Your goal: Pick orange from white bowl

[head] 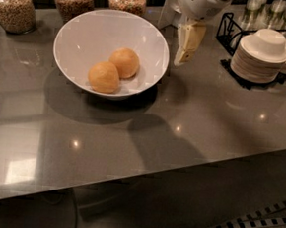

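Note:
The white bowl [153, 42] stands on the grey counter at the back left of centre. Two near-identical oranges lie in it, touching: one at the front left [104, 77] and one behind it to the right [125, 62]. My gripper [183, 56] hangs from the white arm at the top, pointing down, just right of the bowl's right rim and above the counter. It holds nothing and touches neither fruit nor bowl.
Three glass jars of grain [13, 6] stand along the back left. A stack of small white dishes [258, 58] in a black rack sits at the right, near the gripper. The counter's front edge [143, 173] runs across the lower part of the view.

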